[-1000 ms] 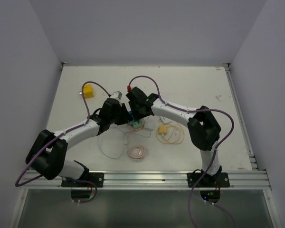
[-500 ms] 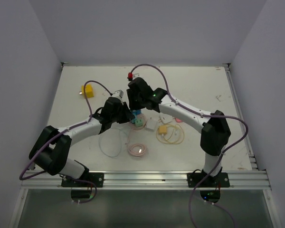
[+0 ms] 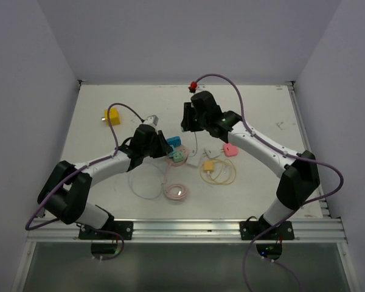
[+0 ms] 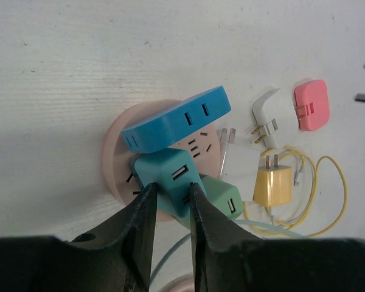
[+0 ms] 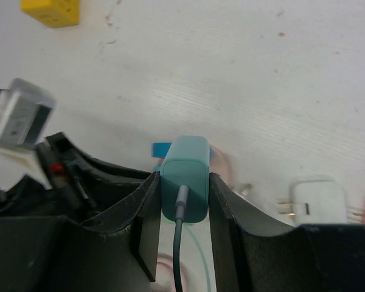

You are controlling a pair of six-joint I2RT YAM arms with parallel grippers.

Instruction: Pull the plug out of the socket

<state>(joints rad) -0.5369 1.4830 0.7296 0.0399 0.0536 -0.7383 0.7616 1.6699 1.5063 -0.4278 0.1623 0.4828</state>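
The socket is a pink round base (image 4: 118,158) carrying a blue adapter (image 4: 176,118), a teal cube (image 4: 167,176) and a green cube (image 4: 222,198); it also shows in the top view (image 3: 175,149). My left gripper (image 4: 172,185) is shut on the teal cube and holds the socket down on the table (image 3: 166,149). My right gripper (image 5: 184,182) is shut on a teal plug (image 5: 185,176) with a dark cable hanging from it. It holds the plug in the air, clear of the socket, behind and right of it (image 3: 188,124).
A yellow charger (image 3: 209,165) with a coiled yellow cable, a white plug (image 3: 212,149) and a pink plug (image 3: 230,150) lie right of the socket. A pink cable coil (image 3: 176,193) lies in front. A yellow cube (image 3: 112,115) lies at back left.
My right gripper has risen and moved back and right, taking the teal plug away from the socket. My left gripper has stayed on the socket.
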